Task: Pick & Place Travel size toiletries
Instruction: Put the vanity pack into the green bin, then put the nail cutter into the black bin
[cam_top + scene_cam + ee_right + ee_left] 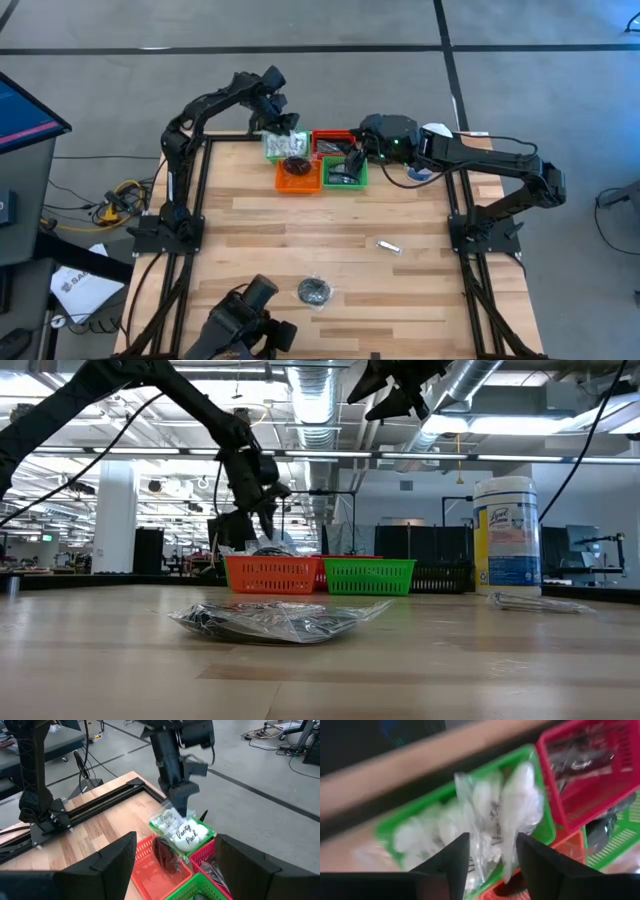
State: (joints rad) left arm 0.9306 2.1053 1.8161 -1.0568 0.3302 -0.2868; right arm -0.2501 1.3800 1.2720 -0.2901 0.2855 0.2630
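Left gripper (pixel 284 127): over the green tray (pixel 530 770) at the table's far edge, about 12 o'clock from the table's centre; fingers (pixel 455 862) spread, with the packet between them, grip not clear.
Packet (pixel 184 834): clear bag with white contents, lettered "Variety Pack", at the green tray, heaped above its rim just below the left fingers.
Right gripper (pixel 354 160): over the second green tray (pixel 345 177), at 3 o'clock from the left one; fingers (pixel 107 865) spread wide, holding nothing.
Trays: orange tray (pixel 298 176) at 6 o'clock from the packet's tray, with a dark round piece (pixel 296 166) inside; red tray (pixel 330 141) at 3 o'clock from the packet's tray, dark items in it.
Black bagged piece (pixel 314 291): loose on the table (pixel 250 230) toward 6 o'clock, well apart from the trays; in the low view it lies nearest the camera.
Silvery sachet (pixel 388 246): flat on the table at about 4 o'clock from centre, apart from everything.
Canister (pixel 507 536): white, upright, with a yellow-blue label, at the table's far right corner.
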